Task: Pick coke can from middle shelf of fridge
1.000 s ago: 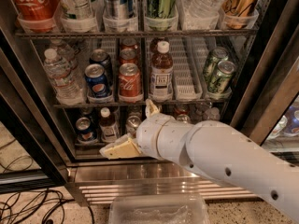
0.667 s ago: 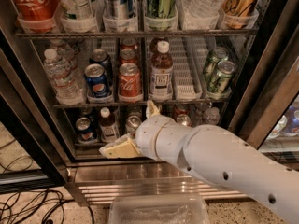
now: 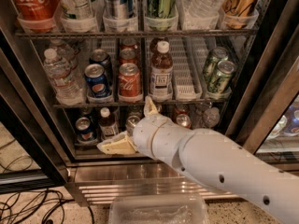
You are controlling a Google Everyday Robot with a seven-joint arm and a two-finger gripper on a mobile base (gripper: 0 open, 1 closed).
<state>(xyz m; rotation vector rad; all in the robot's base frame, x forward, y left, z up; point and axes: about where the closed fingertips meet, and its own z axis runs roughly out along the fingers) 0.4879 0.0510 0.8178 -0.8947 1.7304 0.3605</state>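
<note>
The red coke can (image 3: 129, 81) stands at the front of the middle shelf (image 3: 187, 100), with more red cans in the lane behind it. A blue Pepsi can (image 3: 96, 80) is to its left and a white-capped bottle (image 3: 161, 71) to its right. The fridge (image 3: 261, 97) stands open in front of me. My gripper (image 3: 130, 126) is below the can, in front of the lower shelf. It is open and empty: one cream finger (image 3: 114, 146) points left and the other (image 3: 150, 106) points up, its tip just below the shelf's front rail.
A water bottle (image 3: 58, 76) stands at the shelf's left and green cans (image 3: 217, 73) at its right. A large red Coca-Cola can (image 3: 32, 3) is on the shelf above. Small bottles and cans fill the lower shelf. A clear plastic bin (image 3: 159, 211) and cables (image 3: 28, 204) lie on the floor.
</note>
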